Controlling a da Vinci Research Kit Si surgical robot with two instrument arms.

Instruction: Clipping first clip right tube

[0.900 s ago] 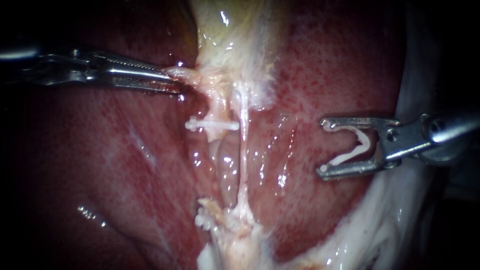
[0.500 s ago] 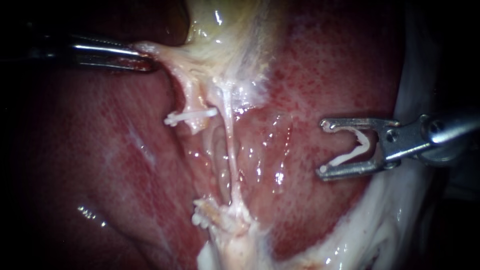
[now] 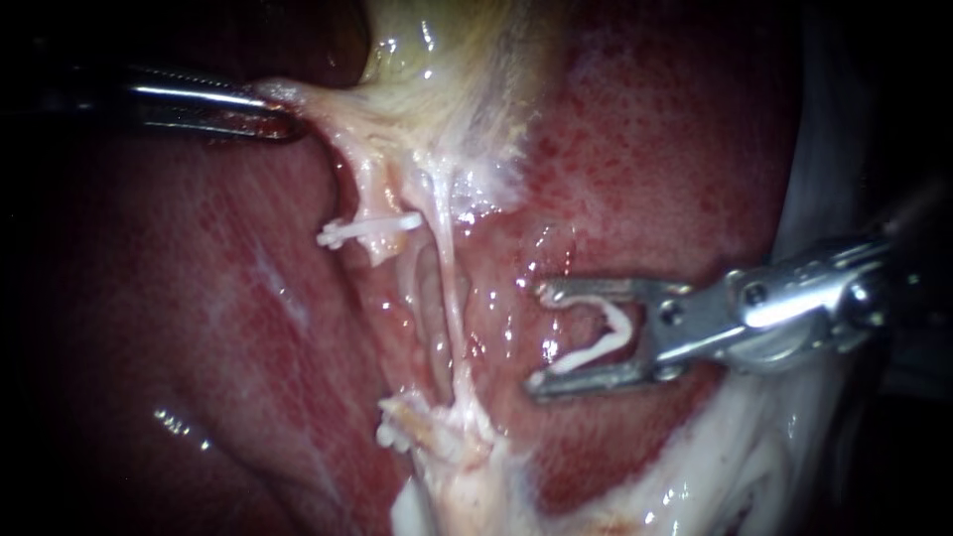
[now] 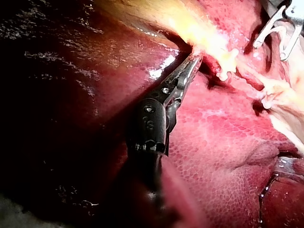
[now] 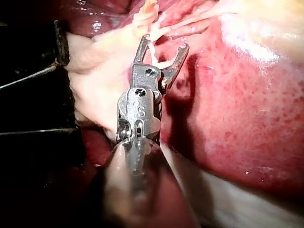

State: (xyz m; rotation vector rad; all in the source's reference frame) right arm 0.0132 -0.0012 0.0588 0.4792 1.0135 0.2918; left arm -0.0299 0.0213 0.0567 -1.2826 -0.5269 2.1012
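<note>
The right tube point(image 3: 449, 288) is a thin pale strand running down from the gallbladder point(image 3: 447, 69) over the liver point(image 3: 199, 298). To its left, a stubbier tube carries a white clip point(image 3: 367, 230). My left instrument point(image 3: 283, 111) has its jaws shut on the gallbladder's edge and pulls it left; the left wrist view shows the same hold at the left instrument's tip point(image 4: 192, 61). My right instrument point(image 3: 539, 335) stands just right of the right tube. Its wide jaws hold an open white clip point(image 3: 601, 337), also seen as a clip point(image 5: 159, 61) in the right instrument point(image 5: 164, 43).
A knot of pale tissue point(image 3: 447, 447) sits where the tubes meet below, with a small white beaded piece point(image 3: 392, 432) at its left. Glistening white tissue point(image 3: 754, 457) lines the lower right, under the right instrument's shaft.
My left instrument pulled the gallbladder's edge up and left, slanting the tubes and the placed clip. My right instrument has since moved left with its clip, close to the right tube.
</note>
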